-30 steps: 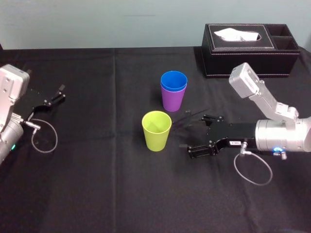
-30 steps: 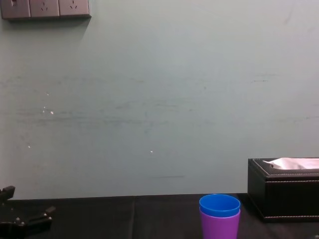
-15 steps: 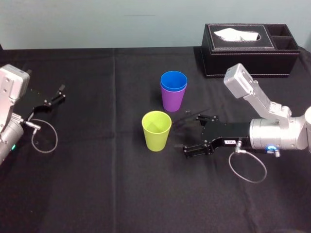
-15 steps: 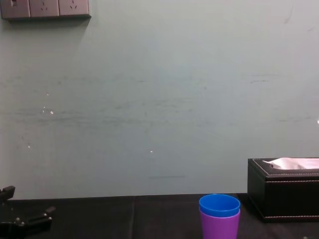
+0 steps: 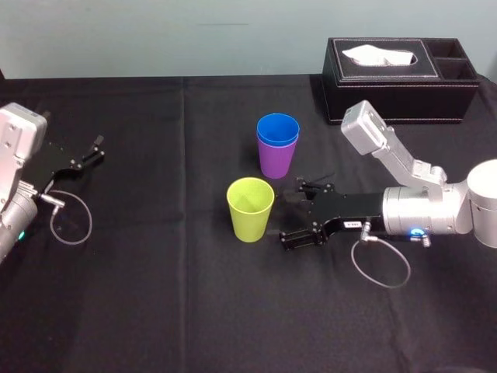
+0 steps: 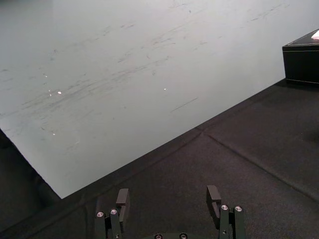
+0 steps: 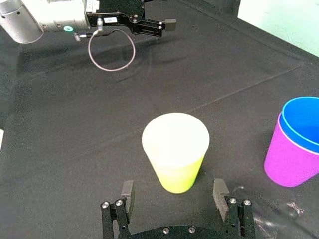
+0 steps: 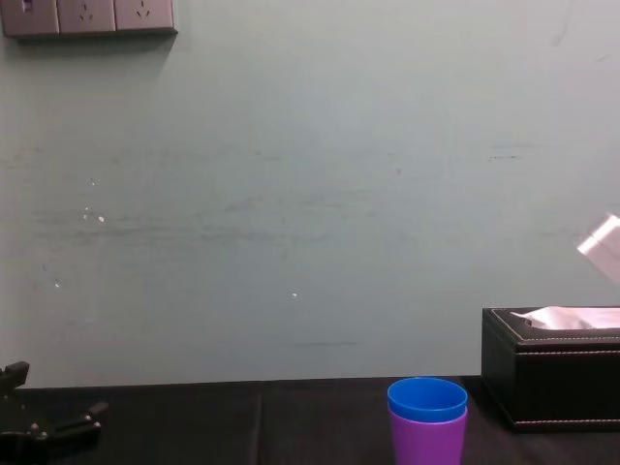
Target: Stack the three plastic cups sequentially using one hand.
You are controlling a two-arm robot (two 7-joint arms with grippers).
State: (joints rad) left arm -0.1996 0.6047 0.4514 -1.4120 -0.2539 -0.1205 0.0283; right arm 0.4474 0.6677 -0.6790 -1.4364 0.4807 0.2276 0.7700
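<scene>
Yellow-green cup stands alone, just beside the open right gripper

The yellow-green cup sits near the middle of the black table. It stands straight up. Its wide mouth faces up and its narrow end is on the cloth, so its long way runs up and down. From above it looks empty inside.

Behind it, a little toward the robot's right, stands the purple cup. It is upright too, with its mouth up. The blue cup sits inside it, pointing the same way. The blue rim pokes out above the purple rim. The blue cup looks empty. These two cups are near the yellow-green cup but do not touch it.

The right gripper lies low over the table on the robot's right side of the yellow-green cup, and it points at the cup. Its two thin fingers are spread wide and hold nothing. The right wrist view shows the cup just ahead of the gap between them, not touching either finger.

The left gripper rests far off at the table's left edge. Its fingers are apart and hold nothing.

A black tissue box sits at the back on the right. A white tissue sticks out of its top. It has two small pockets at one end, too dark to see inside.
</scene>
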